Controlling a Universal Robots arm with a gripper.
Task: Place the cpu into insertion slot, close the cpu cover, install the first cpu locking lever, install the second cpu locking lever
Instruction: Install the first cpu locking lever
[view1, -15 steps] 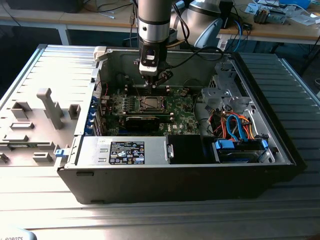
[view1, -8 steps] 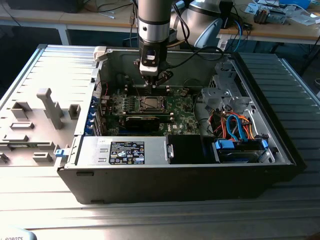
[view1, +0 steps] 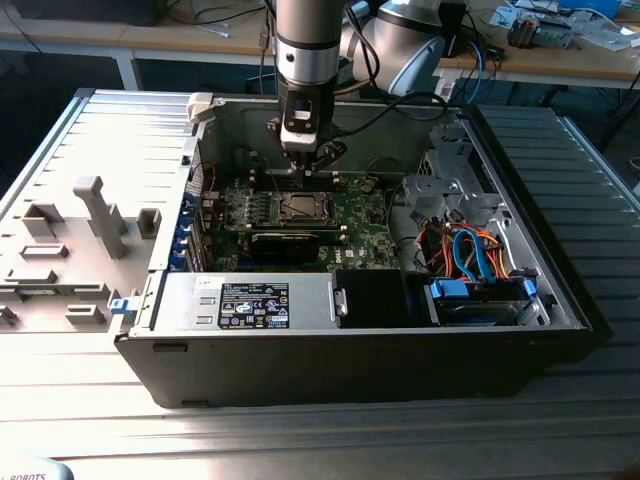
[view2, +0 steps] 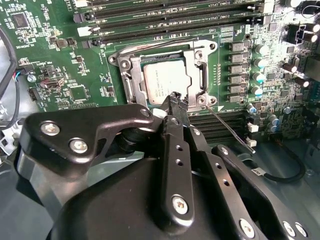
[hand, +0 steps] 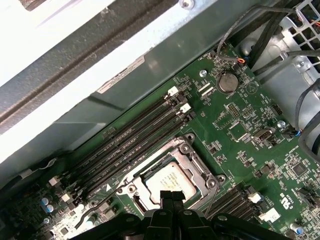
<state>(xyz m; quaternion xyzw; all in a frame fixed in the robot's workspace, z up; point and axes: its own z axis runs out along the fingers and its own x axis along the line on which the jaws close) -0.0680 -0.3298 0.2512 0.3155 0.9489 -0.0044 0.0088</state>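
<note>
In the open computer case (view1: 350, 350) the cpu (view2: 162, 82) (hand: 172, 181) lies flat in the insertion slot (view1: 300, 207) on the green board. The grey cpu cover (view2: 198, 67) (hand: 197, 167) is down over it, framing its silver top. My gripper (view2: 176, 100) (hand: 172, 196) (view1: 301, 168) hangs just above one edge of the cover, its black fingertips together with nothing seen between them. One thin wire locking lever (view2: 230, 127) sticks out slanted from a corner of the slot. A second lever (view2: 155, 46) runs along the opposite side.
Long black memory slots (view2: 175, 12) (hand: 130, 135) run beside the socket. A black expansion card (view1: 285, 243) stands in front of it in the exterior view. Cable bundles (view1: 470, 255) and a drive bay (view1: 480, 300) fill the exterior view's right. Case walls surround the board.
</note>
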